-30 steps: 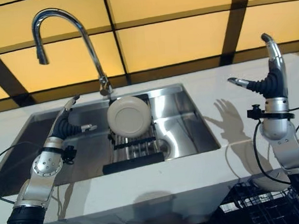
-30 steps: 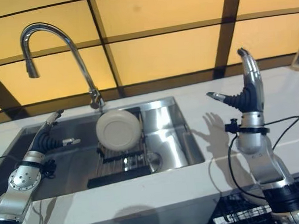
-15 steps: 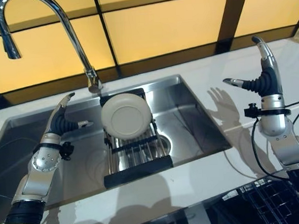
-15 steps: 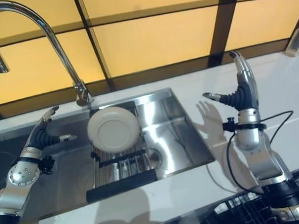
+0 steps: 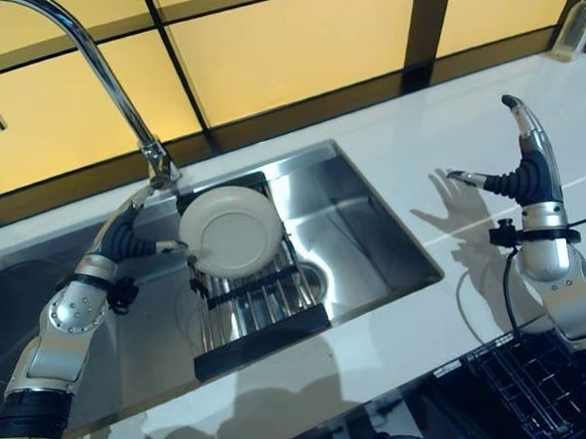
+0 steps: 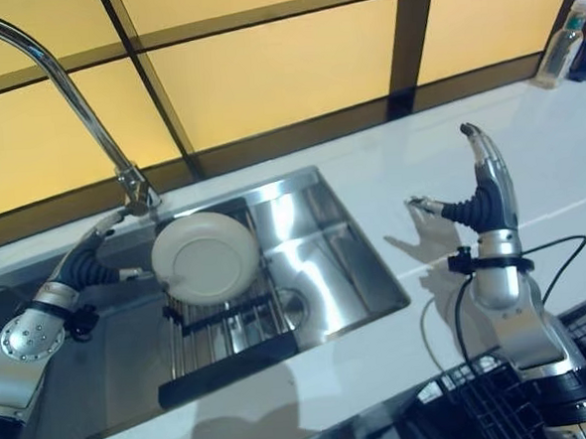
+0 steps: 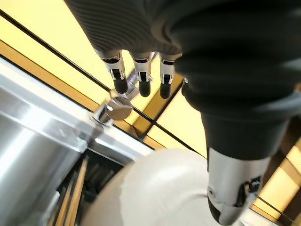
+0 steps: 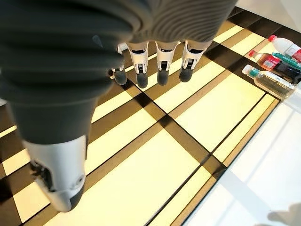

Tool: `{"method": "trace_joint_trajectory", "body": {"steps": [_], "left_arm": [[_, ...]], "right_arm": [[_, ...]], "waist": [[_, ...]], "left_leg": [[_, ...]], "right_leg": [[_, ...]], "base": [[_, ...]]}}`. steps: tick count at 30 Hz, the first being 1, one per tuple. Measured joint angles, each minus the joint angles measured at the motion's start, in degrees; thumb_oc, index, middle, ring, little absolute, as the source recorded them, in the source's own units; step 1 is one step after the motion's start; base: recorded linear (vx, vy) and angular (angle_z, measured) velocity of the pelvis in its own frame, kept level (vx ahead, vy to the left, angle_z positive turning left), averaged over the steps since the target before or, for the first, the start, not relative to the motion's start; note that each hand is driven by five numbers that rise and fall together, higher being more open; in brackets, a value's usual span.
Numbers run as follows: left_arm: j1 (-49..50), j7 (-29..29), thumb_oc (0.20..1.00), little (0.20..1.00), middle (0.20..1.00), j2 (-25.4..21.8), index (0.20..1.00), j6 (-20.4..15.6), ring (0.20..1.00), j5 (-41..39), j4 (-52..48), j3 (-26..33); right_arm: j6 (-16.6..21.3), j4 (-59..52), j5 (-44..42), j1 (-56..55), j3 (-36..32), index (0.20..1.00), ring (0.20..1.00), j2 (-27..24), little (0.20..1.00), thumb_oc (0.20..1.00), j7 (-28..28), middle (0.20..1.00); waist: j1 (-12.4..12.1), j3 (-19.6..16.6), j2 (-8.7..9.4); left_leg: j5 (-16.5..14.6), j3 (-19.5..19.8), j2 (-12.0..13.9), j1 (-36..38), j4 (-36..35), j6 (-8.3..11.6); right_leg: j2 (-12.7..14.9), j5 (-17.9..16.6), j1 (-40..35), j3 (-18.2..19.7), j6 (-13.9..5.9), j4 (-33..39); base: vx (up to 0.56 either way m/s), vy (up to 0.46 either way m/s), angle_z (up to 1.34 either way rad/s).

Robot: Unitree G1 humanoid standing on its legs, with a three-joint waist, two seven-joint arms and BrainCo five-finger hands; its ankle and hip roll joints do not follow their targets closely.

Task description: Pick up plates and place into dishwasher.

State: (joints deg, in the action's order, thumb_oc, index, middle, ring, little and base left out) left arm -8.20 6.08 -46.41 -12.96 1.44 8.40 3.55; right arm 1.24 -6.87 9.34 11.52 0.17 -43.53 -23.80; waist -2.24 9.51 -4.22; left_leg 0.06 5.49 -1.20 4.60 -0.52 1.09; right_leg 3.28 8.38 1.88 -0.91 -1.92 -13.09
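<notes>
1. Starting with the biggest thing, you have the sink (image 5: 374, 234) under your left hand (image 5: 130, 234), while your right hand (image 5: 524, 171) hangs over the white counter (image 5: 486, 118) well off to the sink's far side.
2. Look next at the dish rack (image 5: 253, 302) across the top of the sink, just beside your left hand on its inner side. It is the plate's only support, so a sideways shove could, in my judgement, tip the plate off it.
3. Your target, the cream plate (image 5: 229, 231), stands on edge in that rack, right next to your left thumb. In the left wrist view the thumb lies across the plate's face, but I cannot tell whether it touches.
4. Your left hand is spread wide, fingers straight and reaching past the plate's rim toward the base of the tap (image 5: 155, 166); it holds nothing yet. The likely fault is closing with the fingers above the rim instead of behind it, so the plate slips or knocks against the tap.
5. Your right hand is also wide and empty, fingers upright.
6. Mind the black dishwasher rack (image 5: 527, 384) below that right arm: the plate must cross the counter's edge, where a loose grasp may drop it.
</notes>
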Motion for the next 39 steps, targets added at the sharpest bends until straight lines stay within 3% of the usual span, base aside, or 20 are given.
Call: {"method": "trace_joint_trajectory", "body": {"steps": [10,18,23,27,30,39], "left_arm": [[-3.37,3.72,1.0,1.0,1.0,-1.33,1.0,2.55,1.0,-1.19,0.36,-5.27],[-3.35,3.82,1.0,1.0,1.0,-0.71,1.0,3.78,1.0,-2.69,7.13,-5.83],[-3.44,0.98,1.0,1.0,1.0,-0.59,1.0,4.9,1.0,0.38,11.18,-8.27],[-6.09,-3.2,1.0,1.0,1.0,-0.87,1.0,6.64,1.0,8.55,16.61,-10.67],[-6.74,-6.94,1.0,1.0,1.0,-2.04,1.0,8.52,1.0,13.17,19.45,-11.96],[-11.26,-10.6,1.0,1.0,1.0,-2.65,1.0,10.45,1.0,13.6,20.55,-13.97]], "right_arm": [[-0.03,0.5,-0.53,-0.71,-0.59,1.0,1.0,-0.57,1.0,1.0,2.69,1.0],[0.0,0.57,-1.06,-2.2,-2.13,1.0,1.0,-2.73,1.0,1.0,4.6,1.0],[0.04,0.61,-1.12,-2.57,-2.11,1.0,1.0,-5.66,1.0,1.0,6.51,1.0],[0.02,0.71,-1.97,-2.38,-2.07,1.0,1.0,-9.49,1.0,1.0,7.4,1.0],[0.01,0.74,-2.68,-2.07,-2.04,1.0,1.0,-11.91,1.0,1.0,7.4,1.0],[-0.44,1.12,-3.31,2.53,-1.22,1.0,1.0,-12.97,1.0,1.0,7.86,1.0]], "waist": [[3.38,-0.32,-2.44],[6.19,0.33,-4.46],[6.2,1.5,-6.01],[6.38,3.17,-7.31],[7.94,4.66,-7.66],[8.82,10.03,-7.88]], "left_leg": [[0.09,-0.92,-0.19,0.72,-0.09,-0.11],[0.22,-2.58,-0.03,1.76,-0.79,-0.33],[0.29,-4.13,-0.75,1.85,-0.78,-0.7],[0.4,-5.62,-1.37,1.08,-0.62,-0.9],[0.55,-6.23,-1.83,-1.56,0.6,-0.66],[0.37,-7.82,-2.73,-4.47,2.06,-0.86]], "right_leg": [[0.08,0.0,0.03,1.17,-0.16,-0.7],[-0.28,0.02,0.48,2.44,-0.21,-1.66],[0.36,0.67,2.45,3.65,-0.59,-4.38],[1.45,1.07,4.92,3.6,-0.9,-6.7],[1.85,1.13,7.72,3.84,-1.1,-8.0],[2.04,1.19,11.53,5.25,-1.16,-10.35]], "base": [[0.06,0.039,-0.05],[0.09,0.08,-0.1],[0.09,0.184,-0.17],[0.01,0.131,-0.19],[-0.05,0.091,-0.07],[0.03,0.097,-0.07]]}}
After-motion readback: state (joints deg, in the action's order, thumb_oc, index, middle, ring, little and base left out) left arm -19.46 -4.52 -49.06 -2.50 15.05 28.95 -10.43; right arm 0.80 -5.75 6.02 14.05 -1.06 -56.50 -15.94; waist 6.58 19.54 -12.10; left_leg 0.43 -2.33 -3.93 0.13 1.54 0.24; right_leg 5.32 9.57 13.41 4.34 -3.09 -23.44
